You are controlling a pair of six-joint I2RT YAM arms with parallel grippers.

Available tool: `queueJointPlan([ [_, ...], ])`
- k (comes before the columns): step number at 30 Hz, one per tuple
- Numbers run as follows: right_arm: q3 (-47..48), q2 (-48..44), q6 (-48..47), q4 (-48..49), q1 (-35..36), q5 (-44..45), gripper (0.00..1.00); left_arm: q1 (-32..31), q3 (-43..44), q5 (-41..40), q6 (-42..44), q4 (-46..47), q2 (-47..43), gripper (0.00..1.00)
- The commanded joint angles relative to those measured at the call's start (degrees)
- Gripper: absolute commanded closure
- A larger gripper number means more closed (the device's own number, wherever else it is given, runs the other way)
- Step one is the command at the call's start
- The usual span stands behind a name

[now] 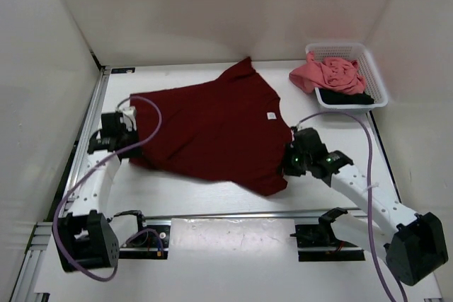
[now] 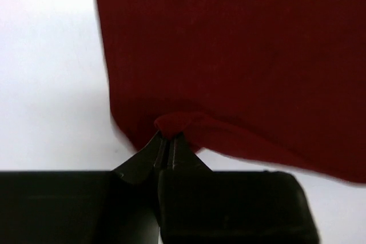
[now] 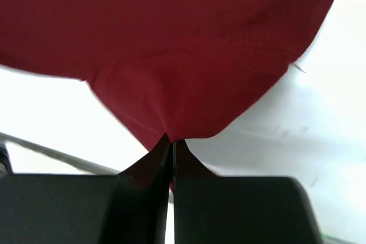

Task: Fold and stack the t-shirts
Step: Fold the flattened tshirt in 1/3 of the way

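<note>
Top external: shows maroon t-shirt spread flat on counter. Pinched tight at near-left corner by left gripper, at near-right edge by right gripper, likely to fold.

Maroon shirt lies spread (pink shirt, black shirt crumpled).

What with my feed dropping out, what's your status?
Left gripper, right gripper shut on maroon t-shirt edges. Shirt spread, unfolded. Basket far right, not blocking.
</note>
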Motion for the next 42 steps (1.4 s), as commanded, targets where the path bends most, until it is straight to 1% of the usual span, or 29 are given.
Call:
queueJointPlan([
  [1, -5.01, -1.92, 5.88, 2.34, 3.30, 1.95, 1.00, -0.02, -9.04, -2.69, -0.01, 1.06, -4.41, 0.88],
  [3, -7.21, -2.54, 7.20, 2.34, 3.84, 2.47, 1.00, -0.02, -12.57, -3.75, -0.01, 1.06, -8.27, 0.88],
  [4, -7.22, -3.41, 7.82, 2.34, 4.36, 2.48, 1.00, -0.02, -15.29, -4.53, -0.01, 1.06, -9.59, 0.88],
  [5, -7.22, -4.12, 7.82, 1.73, 4.36, 3.00, 1.00, -0.02, -16.53, -4.54, -0.01, 1.06, -12.21, 0.87],
  [7, -6.69, -4.12, 7.04, 0.41, 4.36, 4.06, 1.00, -0.02, -19.08, -6.20, -0.01, 1.06, -14.78, 0.87],
  [9, -3.71, -4.12, 4.76, -0.47, 4.36, 5.11, 1.00, -0.02, -19.62, -7.52, -0.01, 0.44, -17.42, 0.87],
  [11, -0.64, -2.20, 2.83, -1.26, 4.36, 6.16, 1.00, 0.67, -18.49, -8.58, -0.01, -0.16, -17.43, 0.87],
  [13, 4.98, 1.22, -0.68, -1.26, 2.70, 6.87, 1.00, 1.20, -17.26, -9.19, -0.01, -0.17, -17.43, 0.87],
  [14, 9.18, 4.72, -1.92, -1.26, 1.13, 6.87, 1.00, 1.21, -16.03, -9.20, -0.01, -0.17, -17.43, 0.87],
  [16, 13.85, 8.95, -5.16, -1.26, -0.72, 5.56, 1.00, 1.21, -14.80, -9.72, -0.01, -0.17, -16.82, 0.87],
  [17, 16.31, 13.67, -6.23, -0.57, -2.47, 4.68, 1.00, 1.90, -13.57, -9.73, -0.01, -0.17, -16.81, 0.87],
  [18, 21.21, 16.15, -7.19, -0.56, -3.10, 3.89, 1.00, 1.91, -13.04, -9.73, -0.01, -0.17, -15.59, 0.87],
  [19, 23.70, 18.53, -8.16, -0.04, -3.63, 3.36, 1.00, 2.61, -12.42, -10.25, -0.01, -0.17, -15.06, 0.87],
  [20, 26.16, 23.34, -10.17, -0.03, -4.16, 2.75, 1.00, 2.61, -11.89, -10.25, -0.01, -0.17, -14.53, 0.87],
  [23, 35.39, 30.13, -12.29, -0.03, -6.18, 1.69, 1.00, 4.02, -10.58, -10.09, -0.01, -0.17, -12.42, 0.87],
  [26, 43.04, 39.87, -13.00, -0.65, -7.93, -0.07, 1.00, 4.02, -10.57, -8.50, -0.01, 0.53, -10.22, 0.86],
  [28, 46.47, 43.32, -13.80, -1.44, -7.94, -0.07, 1.00, 4.02, -10.04, -8.50, -0.01, 1.23, -7.95, 0.86],
  [29, 49.70, 44.90, -14.67, -2.22, -7.94, -0.07, 1.00, 4.02, -10.04, -8.50, -0.01, 1.24, -7.32, 0.86],
  [32, 54.90, 51.23, -14.68, -2.93, -7.94, -0.07, 1.00, 4.55, -10.04, -9.63, -0.01, 2.90, -4.78, 0.86],
  [36, 60.10, 55.90, -14.68, -3.46, -7.94, -0.07, 1.00, 5.07, -9.34, -11.04, -0.01, 5.10, -1.96, 0.86],
  [39, 62.21, 58.54, -14.07, -3.98, -7.94, -0.77, 1.00, 6.12, -8.29, -12.53, -0.01, 6.50, -0.73, 0.85],
  [42, 62.22, 60.03, -14.06, -3.99, -8.56, 0.02, 1.00, 6.75, -6.79, -12.54, -0.01, 7.65, 0.06, 0.83],
])
